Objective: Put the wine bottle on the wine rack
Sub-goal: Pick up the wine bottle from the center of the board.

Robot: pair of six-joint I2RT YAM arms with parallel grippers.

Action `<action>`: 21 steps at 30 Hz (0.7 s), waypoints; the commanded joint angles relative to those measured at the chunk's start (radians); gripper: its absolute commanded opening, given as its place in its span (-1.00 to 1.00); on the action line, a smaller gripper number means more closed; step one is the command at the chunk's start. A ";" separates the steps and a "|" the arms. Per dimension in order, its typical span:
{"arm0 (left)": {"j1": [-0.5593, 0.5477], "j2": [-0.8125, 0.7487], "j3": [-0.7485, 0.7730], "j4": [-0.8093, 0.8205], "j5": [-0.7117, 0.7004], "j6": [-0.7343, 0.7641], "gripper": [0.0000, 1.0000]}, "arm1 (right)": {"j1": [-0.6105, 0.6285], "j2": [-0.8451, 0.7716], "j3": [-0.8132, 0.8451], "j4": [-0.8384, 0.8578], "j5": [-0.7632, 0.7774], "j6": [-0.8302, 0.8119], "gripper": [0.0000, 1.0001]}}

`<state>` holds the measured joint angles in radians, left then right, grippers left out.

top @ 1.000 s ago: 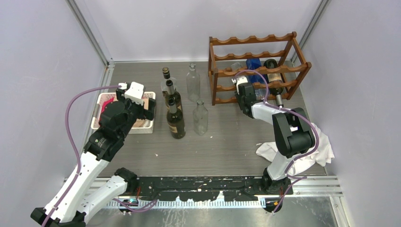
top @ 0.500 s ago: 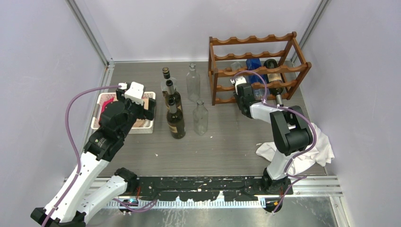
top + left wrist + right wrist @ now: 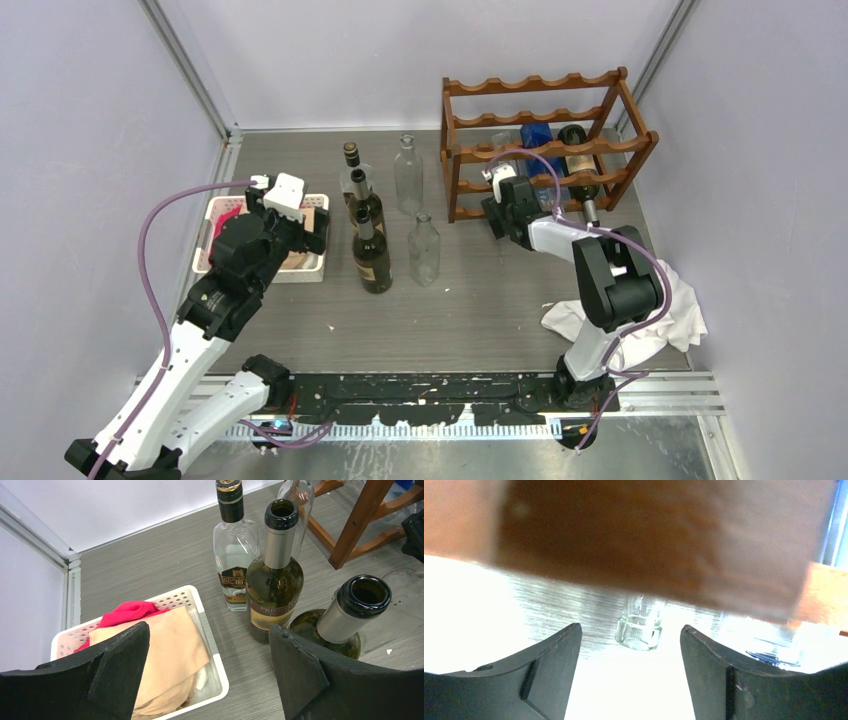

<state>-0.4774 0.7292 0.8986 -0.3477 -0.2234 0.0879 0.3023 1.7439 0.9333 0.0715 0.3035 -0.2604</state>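
1. Right wrist view first: your right gripper (image 3: 628,636) has its jaws standing apart, with nothing between the pads.
2. Dead ahead at 12 o'clock, the clear bottle (image 3: 639,615) shows you its mouth. It is just beyond the fingertips, centred on the gap and untouched.
3. Its long axis runs straight away from you, under the blurred rack (image 3: 649,540) rail that fills the top of the frame. By the look of it, it lies in a low tier, mouth outward.
4. Top view now: the rack sits at 1 o'clock on the table, and your right arm reaches its front. A dark bottle (image 3: 578,150) lies in the rack further right.
5. Mind this: the bottle's axis and your approach line are the same. Any retreat should go straight back toward 6 o'clock, or you risk nudging the neck or the rail.
6. Your left gripper (image 3: 207,630) is wide open too and holds nothing. It hovers by the tray (image 3: 220,677) at 9 o'clock, well apart, so the right arm is far nearer.
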 commanded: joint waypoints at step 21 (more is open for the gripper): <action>0.003 -0.016 0.002 0.068 0.022 0.006 0.76 | -0.139 -0.079 0.126 -0.436 -0.435 -0.405 -0.69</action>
<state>-0.4774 0.7265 0.8986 -0.3477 -0.2115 0.0875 0.1600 1.6257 1.0195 -0.3676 -0.1078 -0.5743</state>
